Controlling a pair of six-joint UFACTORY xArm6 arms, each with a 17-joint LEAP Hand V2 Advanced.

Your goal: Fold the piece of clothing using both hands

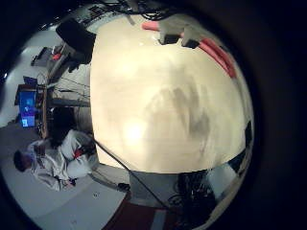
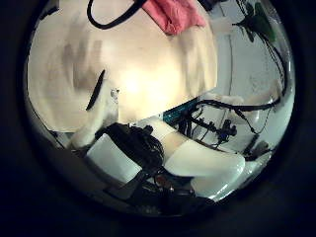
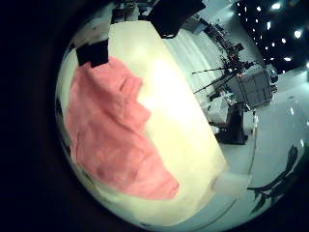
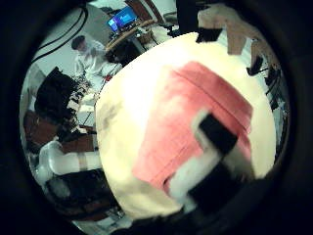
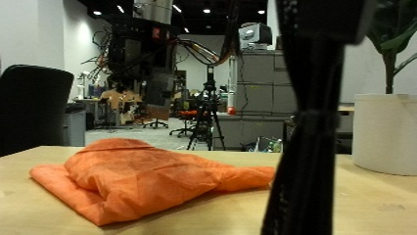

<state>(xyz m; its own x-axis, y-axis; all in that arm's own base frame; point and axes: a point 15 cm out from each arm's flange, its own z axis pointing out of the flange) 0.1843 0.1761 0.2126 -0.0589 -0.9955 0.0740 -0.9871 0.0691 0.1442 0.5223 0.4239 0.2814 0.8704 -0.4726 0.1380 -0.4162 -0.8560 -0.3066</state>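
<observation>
Clothing (image 5: 144, 176) lies crumpled on table (image 5: 39, 211), hands partly seen.

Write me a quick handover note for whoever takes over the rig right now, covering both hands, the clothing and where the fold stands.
Left hand: not over the clothing; its palm views show mostly bare table, with the garment only at the edge. Its fingers cannot be judged.
Right hand: above the garment, not gripping it; fingers look relaxed.
Clothing: the orange garment lies bunched and rumpled on the wooden table, in a loose heap rather than a neat fold.
Done: no tidy fold visible.
Left: bring both hands to the garment, take hold of an edge and fold it over.
</observation>
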